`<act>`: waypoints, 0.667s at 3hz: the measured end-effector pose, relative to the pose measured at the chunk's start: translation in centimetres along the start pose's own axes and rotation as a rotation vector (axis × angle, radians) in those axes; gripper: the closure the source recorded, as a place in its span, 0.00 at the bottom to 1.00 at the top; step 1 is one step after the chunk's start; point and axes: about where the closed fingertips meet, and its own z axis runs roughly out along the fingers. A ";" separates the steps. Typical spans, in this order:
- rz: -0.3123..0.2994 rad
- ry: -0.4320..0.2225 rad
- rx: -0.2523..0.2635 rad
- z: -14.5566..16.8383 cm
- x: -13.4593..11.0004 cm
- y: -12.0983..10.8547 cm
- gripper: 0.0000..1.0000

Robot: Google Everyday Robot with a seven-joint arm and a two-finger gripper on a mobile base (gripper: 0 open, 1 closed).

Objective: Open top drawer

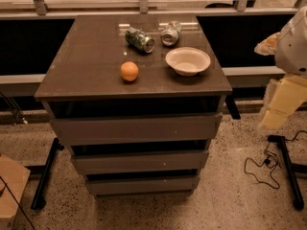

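The top drawer [136, 128] has a plain grey-brown handleless front, the widest of three, just below the brown cabinet top [86, 71]. A dark gap shows between its upper edge and the top. Two narrower drawer fronts, the middle one [139, 161] and the bottom one [141, 184], sit below it. My gripper [277, 110], pale yellow, hangs at the right edge of the view on the white arm [293, 47]. It is off to the right of the cabinet and touches nothing.
On the cabinet top lie an orange [129, 71], a white bowl [188, 60] and two cans on their sides: one [139, 39] and another [170, 33]. A black cable [261, 166] and a stand leg [288, 169] are on the floor at right. A wooden box corner [9, 186] is at left.
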 end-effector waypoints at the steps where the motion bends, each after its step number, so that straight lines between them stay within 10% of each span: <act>1: 0.002 -0.122 0.006 2.9 -0.6 -0.5 0.00; 2: 0.003 -0.238 0.030 6.3 -2.3 -1.8 0.00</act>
